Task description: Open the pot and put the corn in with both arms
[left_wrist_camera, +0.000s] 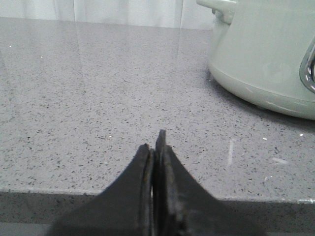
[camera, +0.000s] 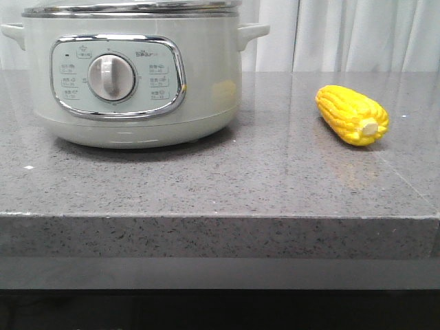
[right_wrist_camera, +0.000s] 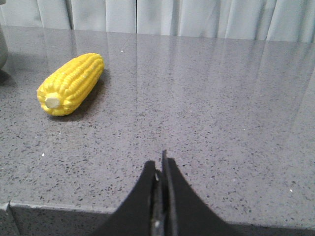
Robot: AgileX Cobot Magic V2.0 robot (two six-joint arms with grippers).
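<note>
Lidded pot [camera: 130,75] on grey tabletop [camera: 220,185], corn [camera: 352,115] well apart to its right, left claw [left_wrist_camera: 156,147] pressed together, right claw [right_wrist_camera: 160,164] likewise together, both empty near tabletop edge

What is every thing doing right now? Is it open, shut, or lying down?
Large pale grey-green electric pot: standing upright on the counter, steel-rimmed lid still on.
Short bright yellow corn cob: lying on its side, apart from the pot, untouched.
Left gripper: shut, empty.
Right gripper: shut, empty.
</note>
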